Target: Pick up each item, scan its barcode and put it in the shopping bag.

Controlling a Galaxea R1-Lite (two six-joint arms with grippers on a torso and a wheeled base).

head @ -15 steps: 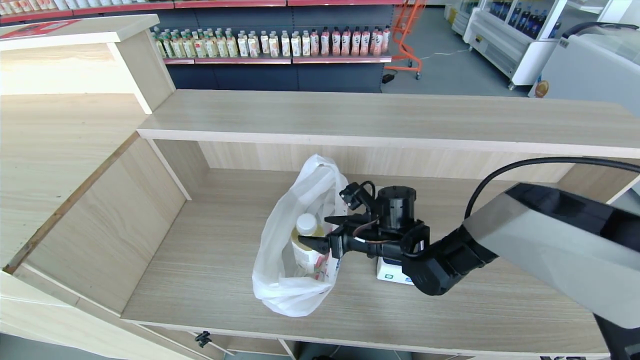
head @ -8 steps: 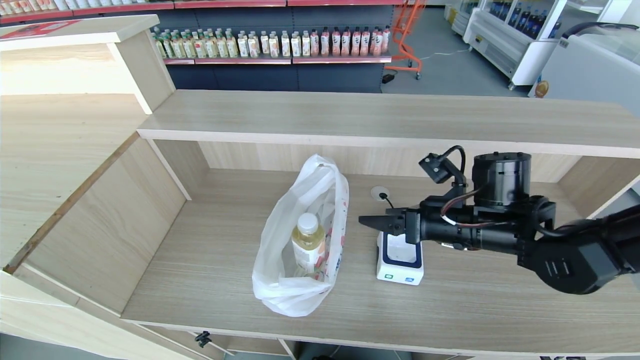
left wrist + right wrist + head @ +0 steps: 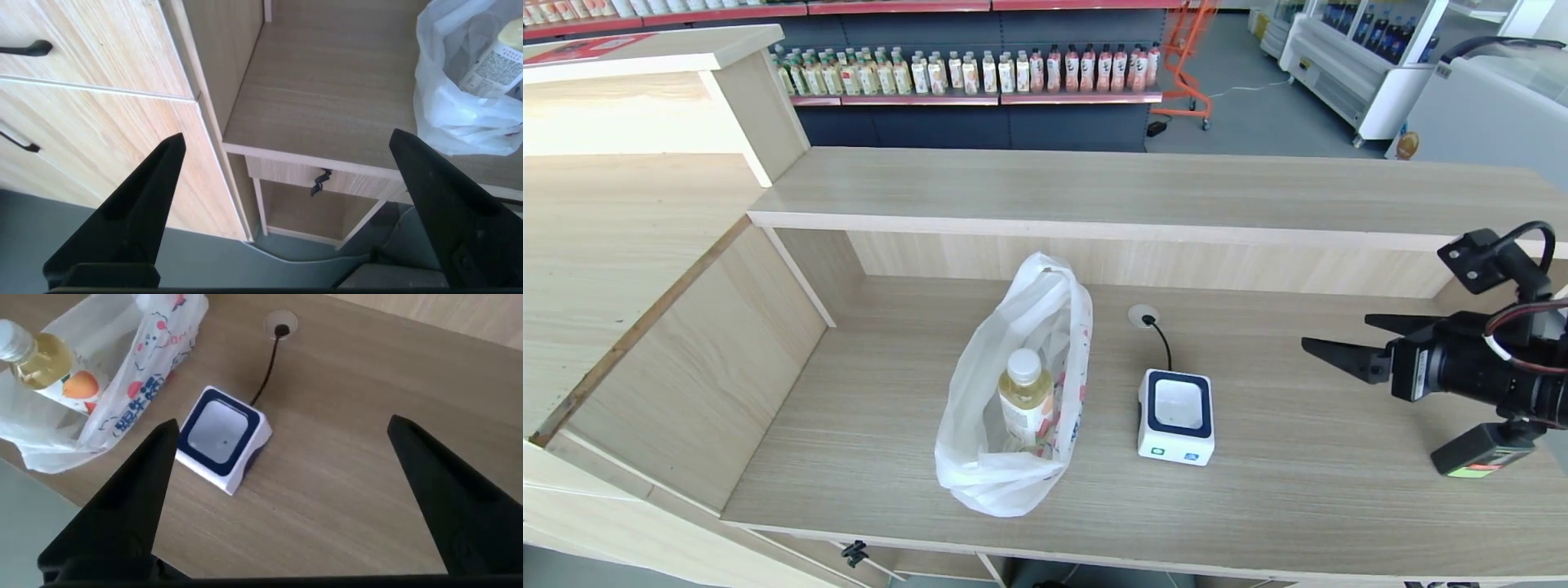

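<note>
A white plastic shopping bag [image 3: 1011, 392] stands open on the wooden counter, with a bottle of yellow drink [image 3: 1024, 398] upright inside it. The bag [image 3: 106, 392] and bottle [image 3: 41, 363] also appear in the right wrist view, and the bag [image 3: 466, 73] in the left wrist view. A white and blue barcode scanner [image 3: 1175, 406] sits to the right of the bag, its cable running to a hole in the counter. My right gripper [image 3: 1339, 347] hangs open and empty at the right side, well clear of the scanner [image 3: 221, 437]. My left gripper [image 3: 286, 212] is open, held well above the counter's height, facing its front edge and drawers.
A raised wooden ledge [image 3: 1143, 196] runs along the back of the counter, and a side panel [image 3: 694, 359] closes its left end. Drawers with black handles [image 3: 24, 49] lie below. Shelves of bottles [image 3: 964, 69] stand far behind.
My right gripper has moved away from the bottle in the bag and drawn back to the right, past the scanner, to the counter's right side. The bottle stays upright in the bag.
</note>
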